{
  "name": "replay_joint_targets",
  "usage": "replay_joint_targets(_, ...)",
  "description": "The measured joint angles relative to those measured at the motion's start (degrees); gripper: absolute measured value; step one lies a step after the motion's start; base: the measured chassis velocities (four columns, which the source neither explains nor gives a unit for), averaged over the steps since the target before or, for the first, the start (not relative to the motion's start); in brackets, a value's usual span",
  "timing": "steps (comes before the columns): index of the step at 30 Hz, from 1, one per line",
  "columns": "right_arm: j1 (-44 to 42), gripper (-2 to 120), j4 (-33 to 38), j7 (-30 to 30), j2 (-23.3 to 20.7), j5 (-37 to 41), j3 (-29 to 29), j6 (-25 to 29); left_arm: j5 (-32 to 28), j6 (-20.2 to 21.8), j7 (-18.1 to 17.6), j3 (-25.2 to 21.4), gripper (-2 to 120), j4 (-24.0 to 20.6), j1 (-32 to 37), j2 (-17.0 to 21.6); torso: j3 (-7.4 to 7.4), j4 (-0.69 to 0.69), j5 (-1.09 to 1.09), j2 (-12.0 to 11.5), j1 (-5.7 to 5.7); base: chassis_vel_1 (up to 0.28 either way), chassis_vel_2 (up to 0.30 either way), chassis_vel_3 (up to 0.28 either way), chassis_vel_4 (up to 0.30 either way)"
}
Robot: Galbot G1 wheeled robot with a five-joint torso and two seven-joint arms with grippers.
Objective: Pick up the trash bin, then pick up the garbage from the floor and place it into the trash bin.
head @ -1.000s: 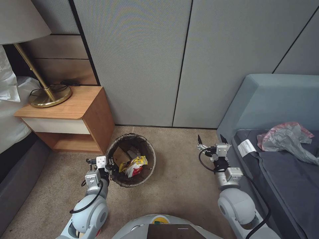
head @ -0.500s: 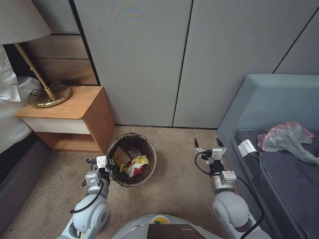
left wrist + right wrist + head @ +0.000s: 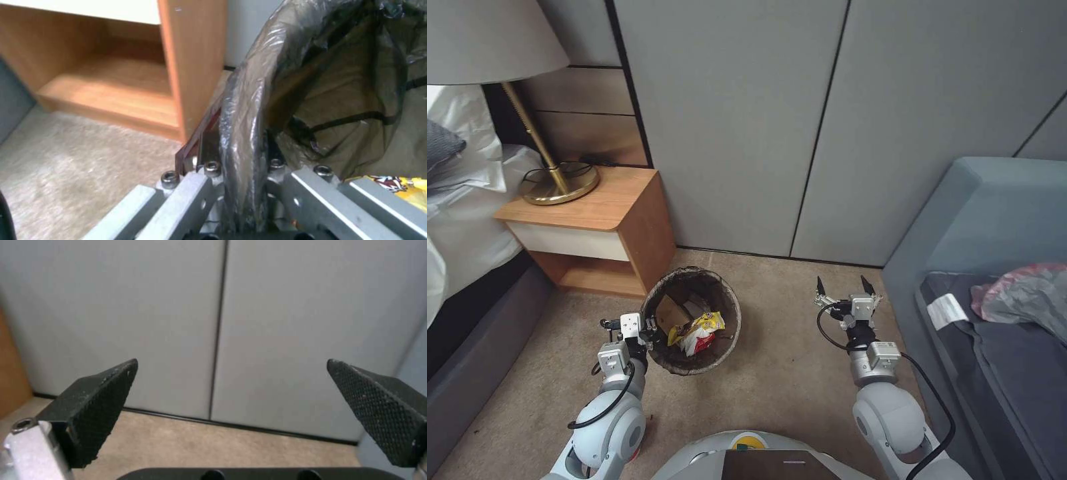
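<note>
In the head view the trash bin (image 3: 662, 290), with its dark liner over the rim, is held up close in front of me off the carpet. Inside it lie pieces of garbage: a tan paper piece (image 3: 670, 312) and a yellow snack wrapper (image 3: 699, 327) with something red under it. My left gripper (image 3: 649, 335) is shut on the bin's near-left rim. The left wrist view shows the fingers (image 3: 209, 173) clamped on the liner-covered rim (image 3: 242, 133), with the yellow wrapper (image 3: 400, 186) beside them. My right gripper (image 3: 842, 288) (image 3: 231, 366) hangs open and empty right of the bin, facing the wall.
A wooden nightstand (image 3: 627, 213) with a brass lamp (image 3: 557, 187) stands just behind and left of the bin. A bed (image 3: 467, 227) is at the far left. A grey-blue sofa (image 3: 974, 220) with a plastic bag (image 3: 1020, 293) fills the right. Wall panels (image 3: 747, 133) close the back.
The whole picture has shifted to the right, so the camera has moved. The bin keeps its place in the left gripper. The right gripper has drawn slightly left, away from the sofa.
</note>
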Motion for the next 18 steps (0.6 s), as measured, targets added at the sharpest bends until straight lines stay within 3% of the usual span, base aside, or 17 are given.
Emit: replay_joint_targets(18, 1.29, 100, -0.32, 0.51, 0.05, 0.26, -0.55, -0.8, -0.12, 0.05, 0.03, -0.08, 0, -0.06, -0.18, 0.0, 0.0, -0.01, 0.0, 0.0, 0.0, 0.086, 0.08, 0.078, 0.076)
